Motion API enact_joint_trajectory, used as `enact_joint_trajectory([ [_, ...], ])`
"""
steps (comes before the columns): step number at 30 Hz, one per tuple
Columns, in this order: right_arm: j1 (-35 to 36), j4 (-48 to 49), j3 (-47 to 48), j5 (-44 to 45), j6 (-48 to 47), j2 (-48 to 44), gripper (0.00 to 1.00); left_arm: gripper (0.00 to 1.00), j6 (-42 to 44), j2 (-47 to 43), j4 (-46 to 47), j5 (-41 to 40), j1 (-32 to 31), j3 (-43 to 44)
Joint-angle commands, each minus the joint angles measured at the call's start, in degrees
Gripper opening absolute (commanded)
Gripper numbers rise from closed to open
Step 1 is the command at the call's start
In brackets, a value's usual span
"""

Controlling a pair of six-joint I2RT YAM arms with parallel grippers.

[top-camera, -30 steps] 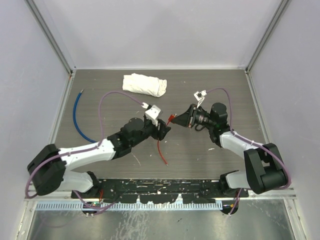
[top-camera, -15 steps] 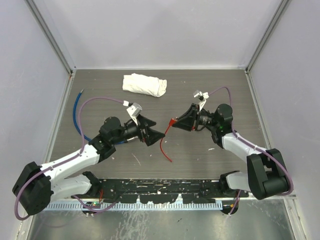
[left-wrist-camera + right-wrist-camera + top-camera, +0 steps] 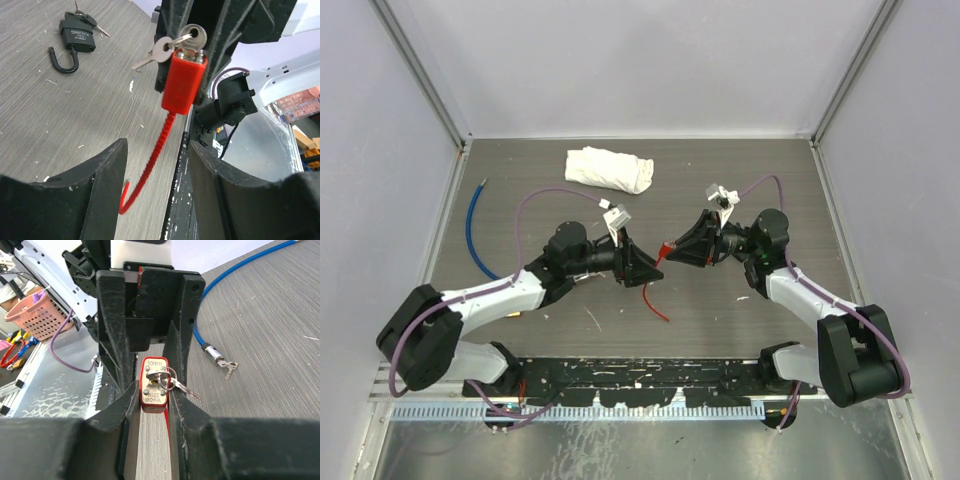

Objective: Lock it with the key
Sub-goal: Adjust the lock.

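A red cable lock [image 3: 666,246] hangs above the table's middle, its red cable [image 3: 654,302] trailing down to the wood. My right gripper [image 3: 676,250] is shut on the lock's body [image 3: 154,382], with a key [image 3: 161,375] in the keyhole and a spare key on the ring. My left gripper [image 3: 642,268] faces it from the left, open and empty. In the left wrist view the lock [image 3: 184,82] and inserted key [image 3: 192,36] sit just beyond my open fingers [image 3: 102,197], and the cable [image 3: 150,159] passes between them.
A black padlock [image 3: 77,37] with keys lies open on the table behind the right gripper. A blue cable lock [image 3: 473,225] lies at the left, its end and keys [image 3: 220,360] on the wood. A white cloth [image 3: 610,168] lies at the back.
My left gripper drew back to the left, then came back right toward the red lock. The right gripper stayed shut on the lock and shifted slightly.
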Motion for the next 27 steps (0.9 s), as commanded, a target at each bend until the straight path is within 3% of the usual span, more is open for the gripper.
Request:
enact_joint_trajectory([
  [1, -0.2, 2.5, 1.1, -1.1, -1.1, -1.6, 0.01, 0.49, -2.7, 3.6, 6.3, 3.7, 0.0, 4.0],
  [5, -0.2, 2.3, 1.2, -1.1, -1.2, -1.5, 0.01, 0.37, -3.6, 5.3, 7.9, 4.1, 0.0, 4.8],
  [15, -0.1, 2.1, 1.3, -1.1, -1.1, -1.1, 0.01, 0.35, -5.1, 6.2, 9.9, 5.5, 0.0, 5.5],
  [27, 0.2, 1.8, 1.2, -1.1, -1.3, -1.0, 0.02, 0.19, -6.3, 7.6, 11.3, 6.7, -0.1, 6.3],
])
